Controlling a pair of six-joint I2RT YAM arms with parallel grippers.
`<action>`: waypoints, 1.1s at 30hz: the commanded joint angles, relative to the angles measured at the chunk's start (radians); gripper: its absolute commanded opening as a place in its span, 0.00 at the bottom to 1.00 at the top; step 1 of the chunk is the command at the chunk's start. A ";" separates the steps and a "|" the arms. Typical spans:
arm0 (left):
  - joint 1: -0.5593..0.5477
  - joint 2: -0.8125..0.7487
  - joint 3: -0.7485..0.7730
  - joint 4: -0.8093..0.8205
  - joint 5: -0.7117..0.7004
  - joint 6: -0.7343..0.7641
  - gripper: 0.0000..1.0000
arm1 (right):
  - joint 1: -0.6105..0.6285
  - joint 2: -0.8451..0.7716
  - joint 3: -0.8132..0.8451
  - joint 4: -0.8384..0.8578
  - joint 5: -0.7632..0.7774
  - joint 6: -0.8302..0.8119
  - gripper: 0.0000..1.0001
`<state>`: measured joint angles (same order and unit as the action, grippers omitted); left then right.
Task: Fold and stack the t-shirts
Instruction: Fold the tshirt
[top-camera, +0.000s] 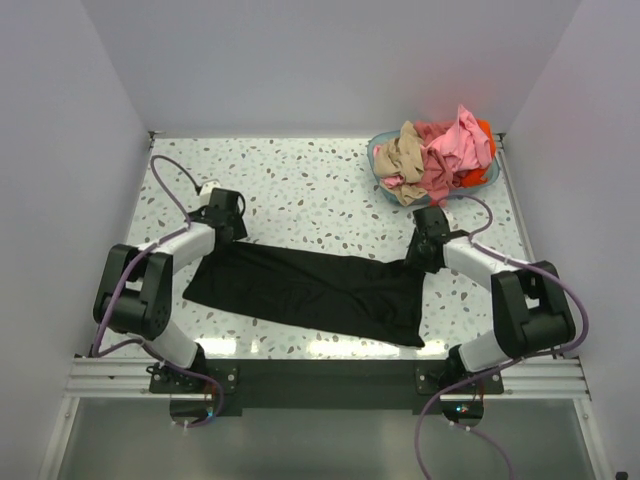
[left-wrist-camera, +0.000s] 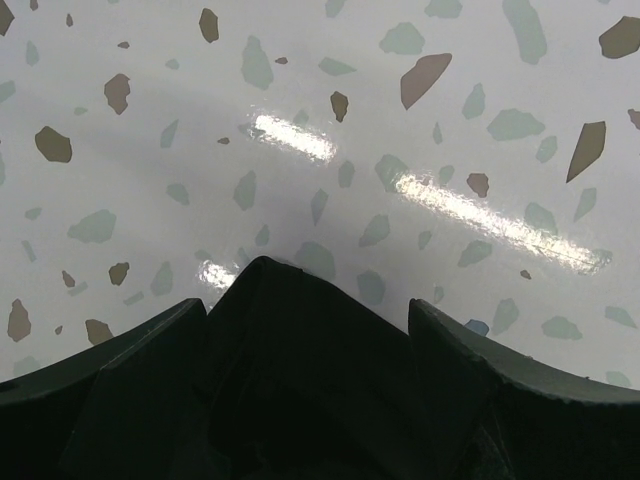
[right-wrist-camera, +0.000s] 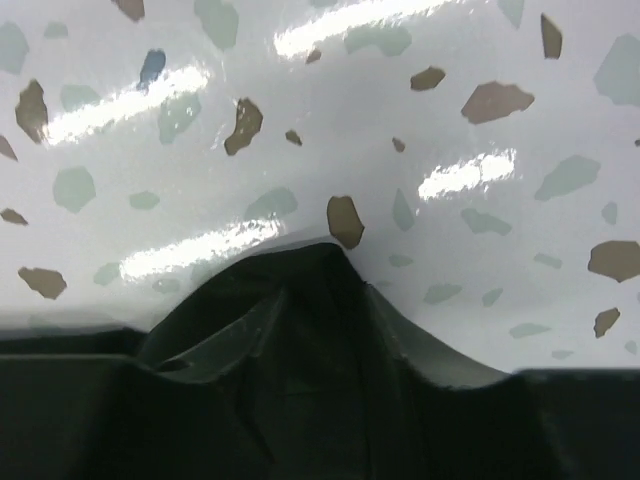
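A large black t-shirt (top-camera: 310, 295) lies spread out lengthwise near the table's front edge. My left gripper (top-camera: 232, 228) is down at its far left corner. In the left wrist view this gripper (left-wrist-camera: 310, 340) is open wide, and a peak of black cloth (left-wrist-camera: 290, 390) rises between its fingers (left-wrist-camera: 140, 370). My right gripper (top-camera: 422, 252) is at the shirt's far right corner. Its fingers (right-wrist-camera: 235, 335) press on both sides of a raised ridge of black cloth (right-wrist-camera: 325, 300). Pink (top-camera: 455, 140), tan (top-camera: 405, 150) and orange-red (top-camera: 485, 130) t-shirts are heaped in the basket.
The teal round basket (top-camera: 377, 160) stands at the back right corner of the speckled table (top-camera: 300, 190). White walls close in the table on the left, back and right. A metal rail (top-camera: 320, 375) with the arm bases runs along the front.
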<state>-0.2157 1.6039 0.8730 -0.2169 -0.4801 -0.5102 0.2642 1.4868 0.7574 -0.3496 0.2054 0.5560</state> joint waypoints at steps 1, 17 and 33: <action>0.013 0.019 0.003 0.060 0.018 0.018 0.87 | -0.046 0.039 0.031 0.057 -0.064 -0.013 0.34; 0.012 -0.133 -0.054 0.111 0.221 0.022 0.84 | -0.263 0.079 0.157 0.001 -0.113 -0.079 0.00; -0.137 -0.229 -0.173 0.008 0.167 -0.014 0.60 | -0.287 -0.086 0.142 -0.072 -0.195 -0.110 0.58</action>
<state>-0.3496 1.4117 0.7193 -0.1967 -0.2981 -0.5060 -0.0216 1.4807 0.9253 -0.3939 0.0399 0.4664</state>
